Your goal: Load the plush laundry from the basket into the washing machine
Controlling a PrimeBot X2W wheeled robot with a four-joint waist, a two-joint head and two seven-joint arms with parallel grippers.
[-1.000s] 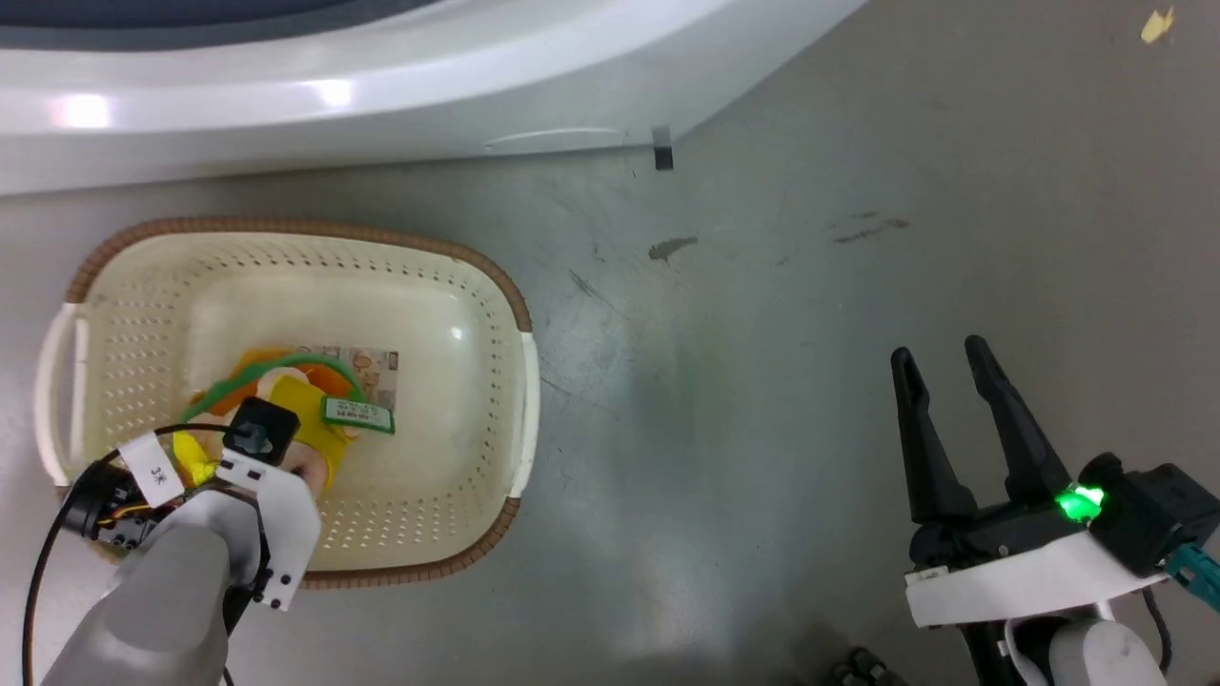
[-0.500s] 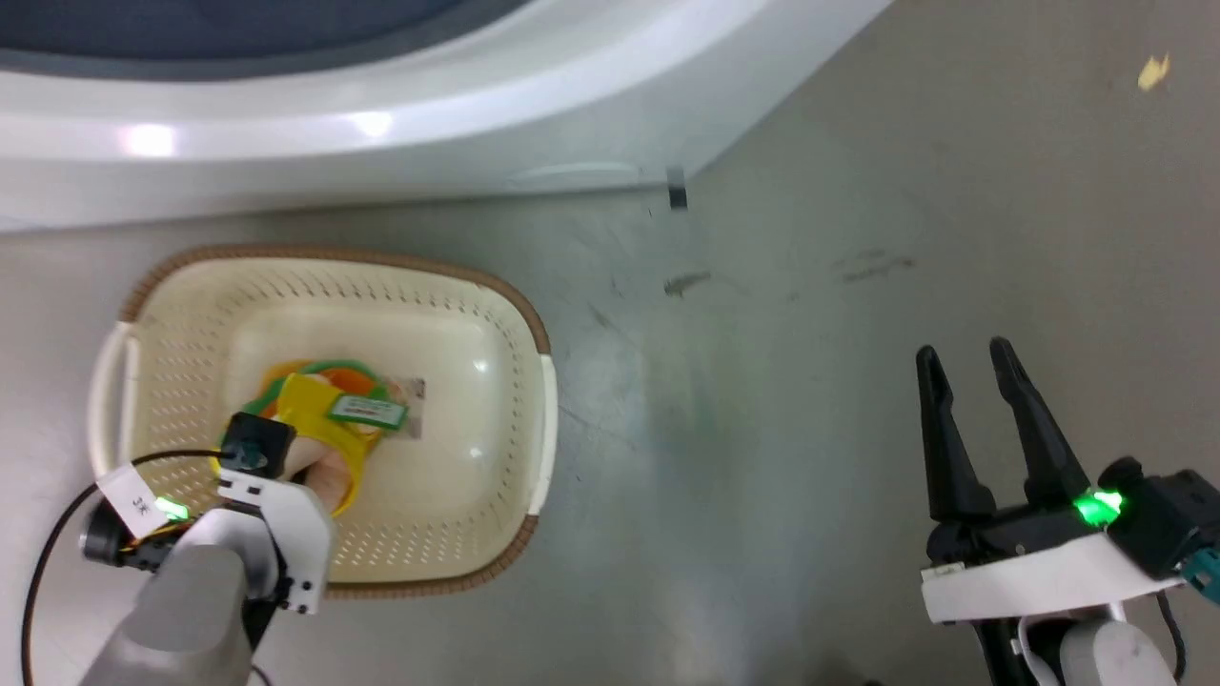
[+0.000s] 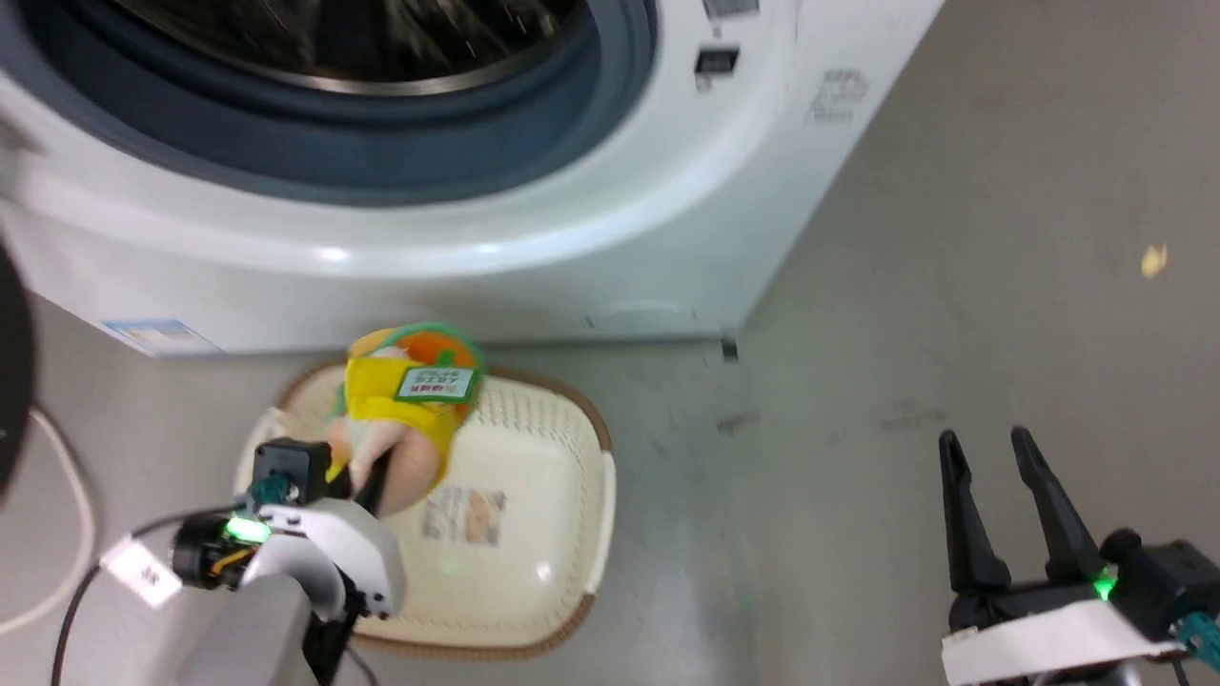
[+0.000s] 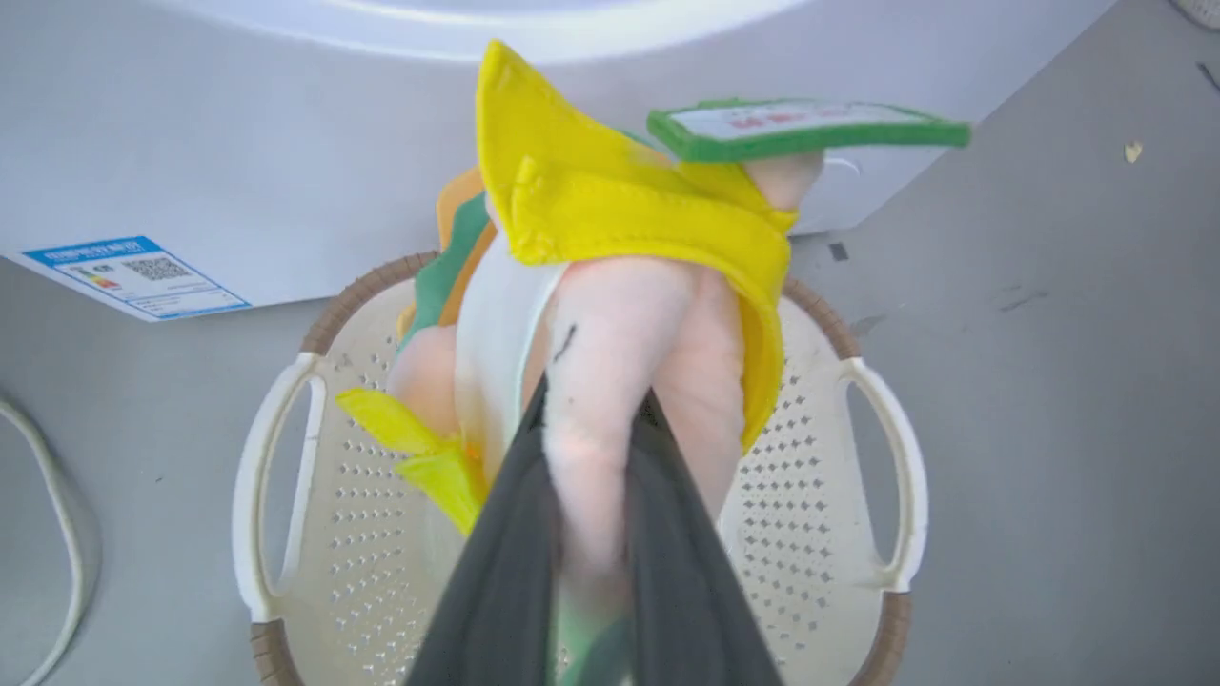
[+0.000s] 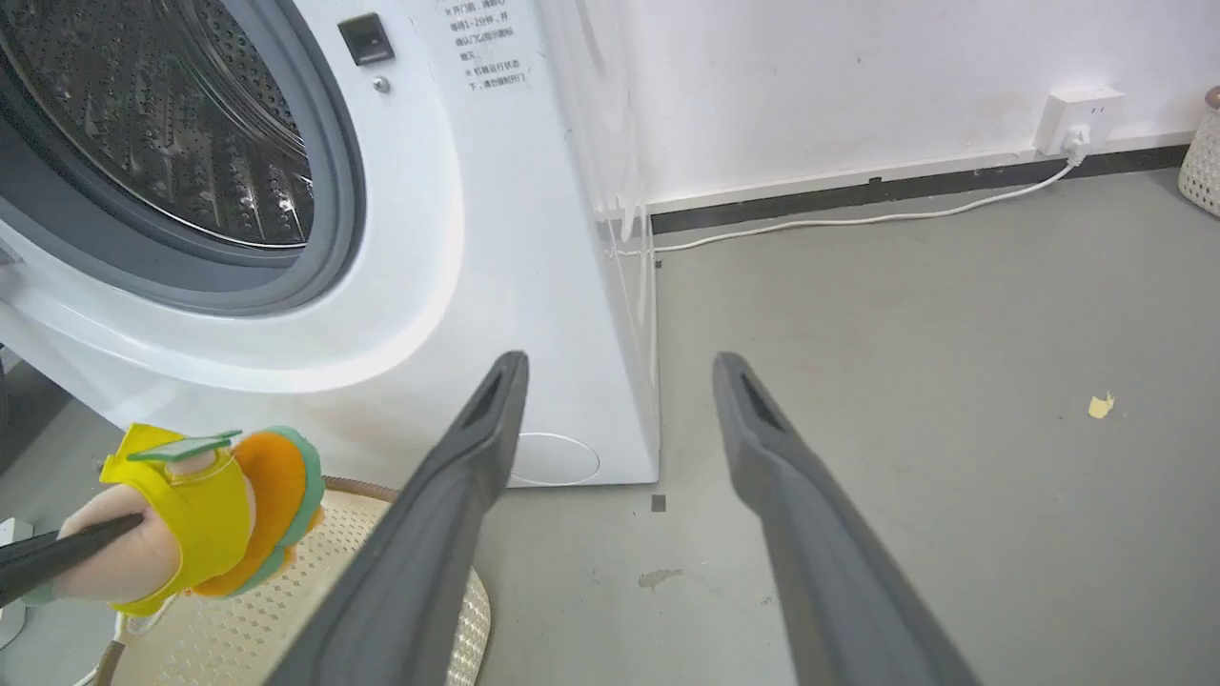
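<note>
Grey floor (image 3: 858,381) before a white wall (image 5: 858,76). Left gripper (image 4: 593,419) was clamped on the peach-pink body of the plush laundry (image 3: 410,410), both dark fingers pinching it tight. Toy hung clear above the basket (image 3: 572,448), white-green label uppermost. Basket sat on the floor just before the washing machine (image 3: 572,248), sticker (image 3: 464,514) showing on its bottom. Machine's mouth gaped: grey rubber ring (image 3: 429,162) round steel drum (image 5: 162,124). Right gripper (image 3: 986,436) held nothing, fingers spread, well off to the right over the floor.
</note>
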